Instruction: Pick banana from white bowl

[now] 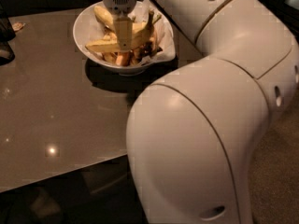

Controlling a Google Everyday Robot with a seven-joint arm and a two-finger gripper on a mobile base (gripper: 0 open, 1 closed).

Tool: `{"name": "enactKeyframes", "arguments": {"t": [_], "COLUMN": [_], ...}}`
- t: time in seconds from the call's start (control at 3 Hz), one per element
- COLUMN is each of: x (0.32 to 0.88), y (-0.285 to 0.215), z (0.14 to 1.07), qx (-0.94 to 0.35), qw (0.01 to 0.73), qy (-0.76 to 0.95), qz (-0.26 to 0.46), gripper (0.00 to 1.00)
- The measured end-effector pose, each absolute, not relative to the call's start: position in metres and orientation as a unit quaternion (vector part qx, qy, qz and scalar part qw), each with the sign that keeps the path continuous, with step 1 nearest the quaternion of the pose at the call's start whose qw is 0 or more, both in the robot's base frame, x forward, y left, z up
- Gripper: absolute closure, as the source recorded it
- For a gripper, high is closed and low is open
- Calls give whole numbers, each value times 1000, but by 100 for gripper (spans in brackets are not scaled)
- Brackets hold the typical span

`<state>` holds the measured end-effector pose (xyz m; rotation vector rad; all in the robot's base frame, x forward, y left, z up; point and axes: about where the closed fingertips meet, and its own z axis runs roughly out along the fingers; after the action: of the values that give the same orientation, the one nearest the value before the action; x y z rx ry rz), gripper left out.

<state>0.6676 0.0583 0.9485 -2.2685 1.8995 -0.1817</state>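
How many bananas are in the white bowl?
2: the banana lies across the white bowl under the gripper; a shorter banana at its rear left. Others may be hidden.

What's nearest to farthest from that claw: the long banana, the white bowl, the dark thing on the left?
The gripper is over the white bowl.
1. long banana, just beneath it.
2. white bowl, rim around it.
3. dark object, at the view's far left.

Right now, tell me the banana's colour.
Yellow banana, greenish stem, in the camera view; gripper at the white bowl.
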Motion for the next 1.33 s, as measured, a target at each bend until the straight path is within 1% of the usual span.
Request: {"name": "enactKeyframes", "arguments": {"t": [0.33,1.0,1.33], "x": [674,681,681], "y": [57,51,51], "z": [940,921,920], "qx": [-762,-758,-758], "qw": [78,56,55], "qy": [640,647,647], "qz": [-64,-61,-60], "gripper": [35,38,43]}}
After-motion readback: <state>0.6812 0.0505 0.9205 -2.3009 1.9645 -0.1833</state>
